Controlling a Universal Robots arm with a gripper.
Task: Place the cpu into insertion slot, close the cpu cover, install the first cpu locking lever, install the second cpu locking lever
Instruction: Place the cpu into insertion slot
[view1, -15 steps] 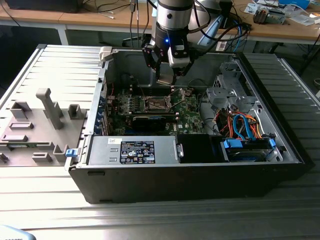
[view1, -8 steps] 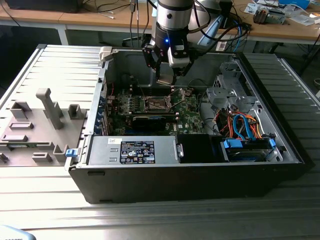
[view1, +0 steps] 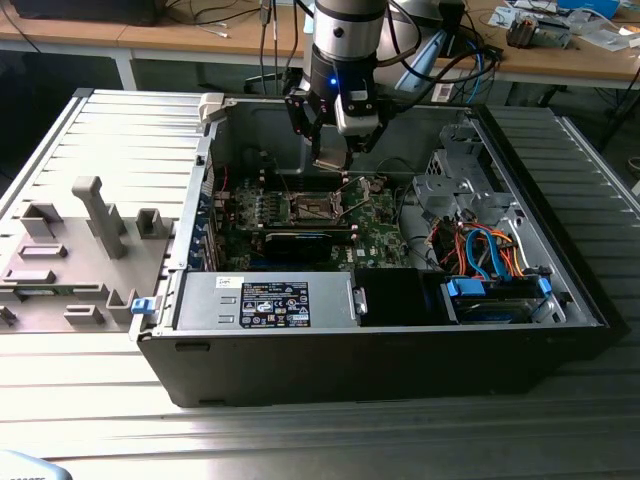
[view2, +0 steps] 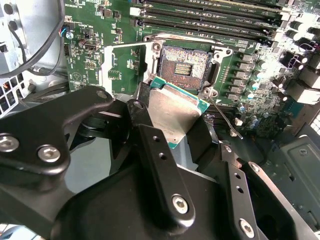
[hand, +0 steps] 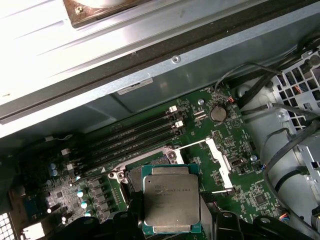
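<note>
My gripper (view1: 330, 160) hangs inside the open computer case, just above the green motherboard (view1: 375, 225). It is shut on the cpu (view2: 176, 111), a flat silvery chip with a green edge, held by two opposite edges between the black fingers (view2: 156, 150). The cpu (hand: 171, 199) hovers slightly off to one side of the insertion slot (view2: 188, 64), whose dark centre lies uncovered. The cpu cover (view2: 125, 62) stands swung open beside the slot. A thin wire locking lever (view2: 226, 119) sticks up near the socket's corner. In the exterior view the slot (view1: 315, 207) lies right under the gripper.
Memory slots (hand: 135, 135) run beside the socket. A drive cage with orange and blue cables (view1: 480, 250) fills the case toward the exterior view's right. A power supply (view1: 265, 300) lines the front and the case wall (view1: 270, 125) stands behind. A grey parts fixture (view1: 80, 250) lies outside.
</note>
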